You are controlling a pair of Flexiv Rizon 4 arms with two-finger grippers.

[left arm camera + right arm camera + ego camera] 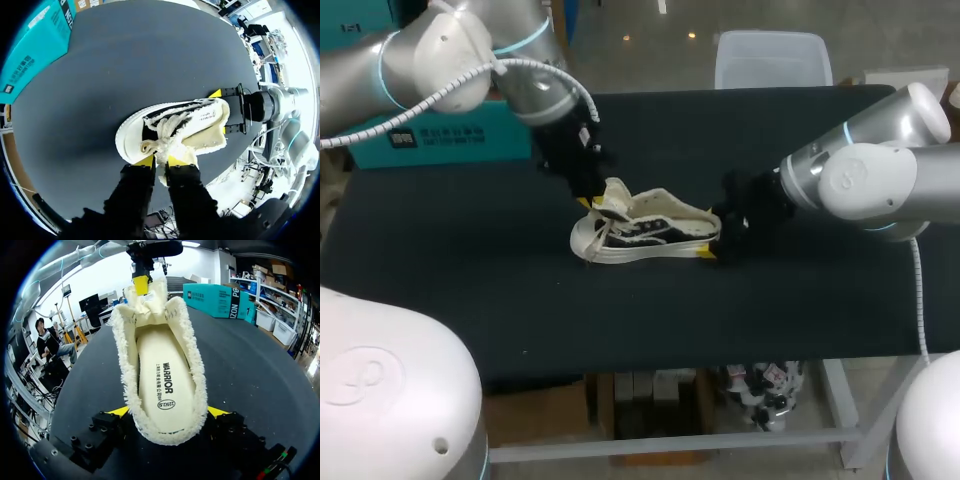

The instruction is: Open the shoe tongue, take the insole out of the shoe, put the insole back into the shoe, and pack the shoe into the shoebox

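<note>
A white low shoe with black stripes (645, 235) stands on its sole at the middle of the black table (470, 290). My left gripper (595, 200) stands over the shoe's lace end, shut on the fleecy tongue (181, 156), its yellow tips (145, 161) on either side of it. In the right wrist view the tongue (145, 305) is pulled up and the cream insole (165, 370) lies bare inside the shoe. At the heel, my right gripper (168, 412) grips the shoe from both sides, jaws wide apart; the left wrist view also shows this gripper (227, 112).
A teal shoebox (440, 140) stands at the table's back left, behind my left arm, and shows in the wrist views as well (30, 50) (215, 300). Bare black tabletop lies in front of the shoe and to its right.
</note>
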